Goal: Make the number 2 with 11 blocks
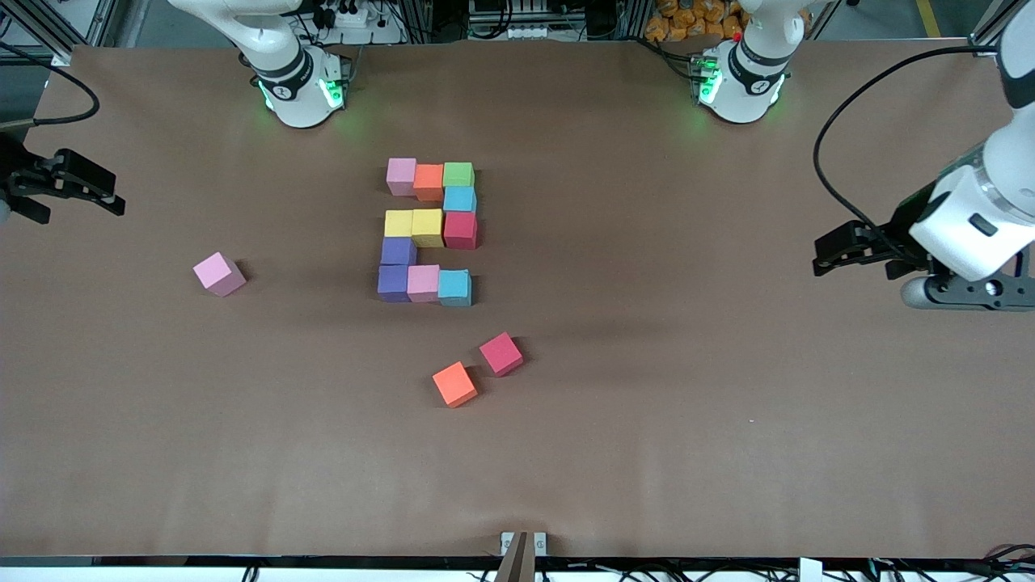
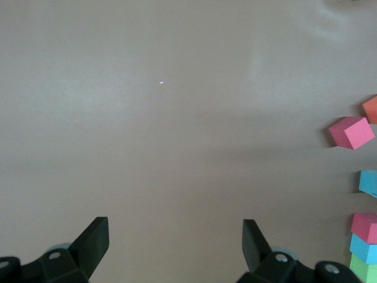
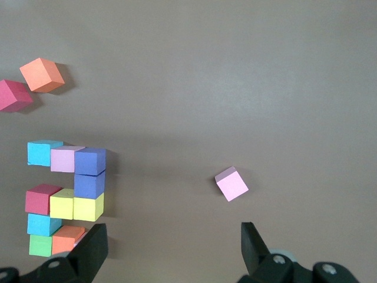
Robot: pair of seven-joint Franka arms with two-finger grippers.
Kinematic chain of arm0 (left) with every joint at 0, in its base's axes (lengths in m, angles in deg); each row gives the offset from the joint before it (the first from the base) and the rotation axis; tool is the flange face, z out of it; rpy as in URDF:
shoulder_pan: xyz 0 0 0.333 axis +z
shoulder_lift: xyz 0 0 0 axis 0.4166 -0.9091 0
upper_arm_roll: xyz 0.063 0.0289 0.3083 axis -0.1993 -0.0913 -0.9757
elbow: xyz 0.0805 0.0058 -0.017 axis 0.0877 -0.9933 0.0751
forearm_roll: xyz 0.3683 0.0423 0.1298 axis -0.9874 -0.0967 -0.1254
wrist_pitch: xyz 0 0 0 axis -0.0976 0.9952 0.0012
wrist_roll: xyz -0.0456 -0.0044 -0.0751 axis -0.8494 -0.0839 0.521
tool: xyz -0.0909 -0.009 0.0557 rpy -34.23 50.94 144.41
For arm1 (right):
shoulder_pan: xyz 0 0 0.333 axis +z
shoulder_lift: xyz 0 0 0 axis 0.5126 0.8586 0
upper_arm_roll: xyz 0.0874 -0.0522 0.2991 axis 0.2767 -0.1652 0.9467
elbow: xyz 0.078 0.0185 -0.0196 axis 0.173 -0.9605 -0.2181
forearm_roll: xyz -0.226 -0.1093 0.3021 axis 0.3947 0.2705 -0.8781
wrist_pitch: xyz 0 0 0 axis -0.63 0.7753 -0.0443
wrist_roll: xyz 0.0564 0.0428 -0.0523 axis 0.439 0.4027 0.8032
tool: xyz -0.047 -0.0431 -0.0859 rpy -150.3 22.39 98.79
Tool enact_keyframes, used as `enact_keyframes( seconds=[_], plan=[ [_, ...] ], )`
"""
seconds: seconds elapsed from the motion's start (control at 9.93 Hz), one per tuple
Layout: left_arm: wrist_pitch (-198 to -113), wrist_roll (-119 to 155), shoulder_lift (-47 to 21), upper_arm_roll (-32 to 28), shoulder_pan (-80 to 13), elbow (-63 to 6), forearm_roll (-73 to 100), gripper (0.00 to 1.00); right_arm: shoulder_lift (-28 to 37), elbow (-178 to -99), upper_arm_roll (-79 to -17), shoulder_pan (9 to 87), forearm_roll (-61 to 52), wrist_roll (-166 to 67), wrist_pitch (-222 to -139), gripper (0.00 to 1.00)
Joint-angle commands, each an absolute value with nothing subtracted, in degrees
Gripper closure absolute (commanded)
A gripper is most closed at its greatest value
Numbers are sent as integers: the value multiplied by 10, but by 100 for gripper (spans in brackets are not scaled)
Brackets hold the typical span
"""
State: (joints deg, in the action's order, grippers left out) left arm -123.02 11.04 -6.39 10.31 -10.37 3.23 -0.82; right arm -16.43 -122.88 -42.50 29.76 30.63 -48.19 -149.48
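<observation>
Eleven cubes form the number 2 (image 1: 428, 230); the left gripper (image 1: 833, 252) is still drawing away and the right gripper (image 1: 77, 187) waits, both released and empty. Any low sweep back over the middle could knock the touching rows askew.

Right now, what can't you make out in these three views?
- Left wrist view: the number 2 is cut off by the picture's edge; only four cubes show.
- Left wrist view: the loose orange cube is cut by the same edge.
- Right wrist view: the top-row pale pink cube of the 2 is almost hidden by the right pincer.
- Front view: the right pincer and left pincer are dark; their open fingers are hard to separate.
</observation>
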Motion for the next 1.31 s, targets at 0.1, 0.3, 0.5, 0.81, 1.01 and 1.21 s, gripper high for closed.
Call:
enact_keyframes(
  seconds=[0.1, 0.3, 0.5, 0.81, 1.01, 1.21],
  plan=[
    [-1208, 116, -45, 109, -84, 15, -3, 0, -161, -1216, -423, 293, 305, -473, -1486, 0],
    [-1195, 116, -45, 110, -86, 18, -3, 0, -159, -1216, -423, 293, 306, -473, -1486, 0],
    [-1186, 116, -40, 113, -86, 17, -4, 0, -159, -1212, -423, 293, 305, -475, -1486, 0],
    [-1179, 116, -35, 110, -89, 17, -3, 0, -160, -1212, -423, 293, 306, -476, -1486, 0],
    [-1179, 135, -29, 84, -94, 15, 6, 0, -159, -1212, -423, 293, 307, -477, -1486, 0],
    [-1180, 173, -6, -6, -157, -3, 13, 0, -159, -1212, -423, 293, 307, -479, -1486, 0]
  ],
)
